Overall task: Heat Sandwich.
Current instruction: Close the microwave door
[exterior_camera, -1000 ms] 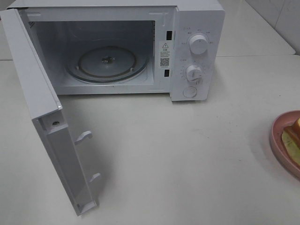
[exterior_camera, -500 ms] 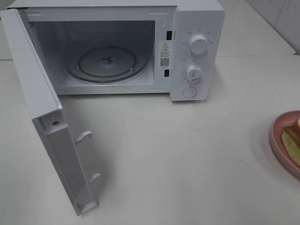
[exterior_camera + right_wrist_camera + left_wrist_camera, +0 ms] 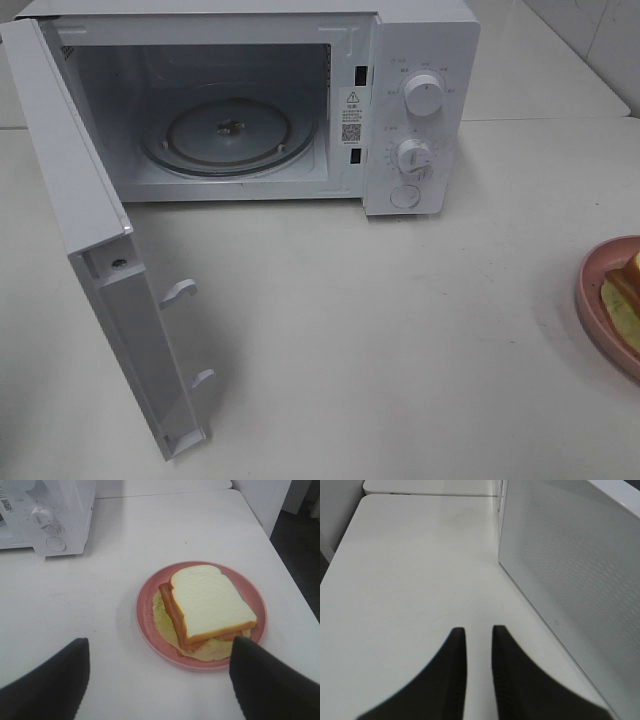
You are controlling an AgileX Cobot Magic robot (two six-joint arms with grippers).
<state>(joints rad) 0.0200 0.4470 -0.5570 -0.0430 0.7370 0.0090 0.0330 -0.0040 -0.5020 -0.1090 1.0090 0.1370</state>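
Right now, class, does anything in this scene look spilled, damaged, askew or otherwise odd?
Little stands out. The sandwich sits on the pink plate with its pale filling sticking out past the bread. The microwave door hangs wide open, the turntable bare. Nothing looks spilled or broken.
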